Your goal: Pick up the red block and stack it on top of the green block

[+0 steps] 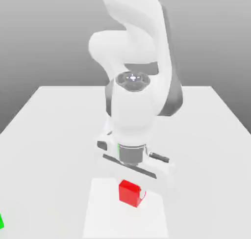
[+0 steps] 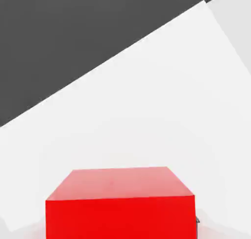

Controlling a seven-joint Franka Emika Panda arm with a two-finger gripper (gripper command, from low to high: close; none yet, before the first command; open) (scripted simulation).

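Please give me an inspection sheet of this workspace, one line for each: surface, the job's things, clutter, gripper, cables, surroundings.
Surface: white table, flat and plain.
Job's things: red block sits directly under the hand, toward the table's near edge; it fills the foreground of the hand view. Green block is a sliver at the exterior view's left edge, well apart from the red one. Stacking not yet done.
Clutter: nothing seen.
Gripper: gripper is lowered at the red block; finger state and any contact cannot be told.
Cables: nothing seen.
Surroundings: plain grey backdrop behind the table; dark area beyond the table edge in the hand view.
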